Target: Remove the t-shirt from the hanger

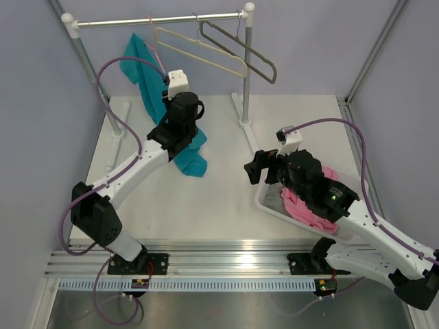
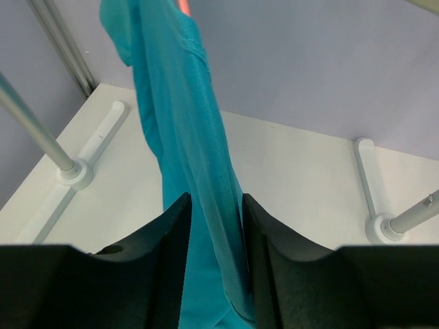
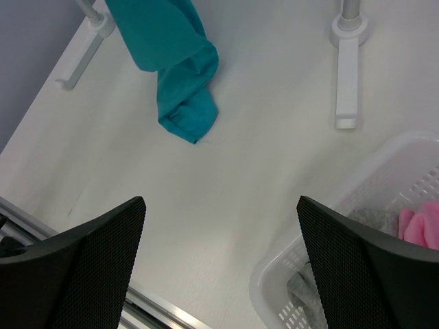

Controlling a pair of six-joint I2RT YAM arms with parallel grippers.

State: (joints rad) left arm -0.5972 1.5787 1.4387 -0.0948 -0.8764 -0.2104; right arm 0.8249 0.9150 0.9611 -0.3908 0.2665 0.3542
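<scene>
The teal t-shirt [image 1: 140, 58] hangs from the left end of the rail and trails down to the table, its lower end crumpled [image 1: 193, 159]. Only a thin stretch of the pink hanger [image 1: 158, 53] shows beside the cloth, and a pink tip [image 2: 184, 5] shows at the top of the left wrist view. My left gripper [image 1: 176, 102] is closing on a hanging fold of the t-shirt [image 2: 182, 123], the cloth between the fingers [image 2: 212, 226]. My right gripper [image 1: 264, 168] is open and empty above the table [image 3: 219, 253], with the shirt's lower end [image 3: 182, 103] far ahead.
A cream hanger [image 1: 199, 51] and a thicker grey hanger [image 1: 250, 55] hang on the rail [image 1: 185, 20]. The rack's right post [image 1: 245, 75] stands at mid-table. A white basket [image 1: 271, 204] with a pink garment [image 1: 305, 205] sits under my right arm.
</scene>
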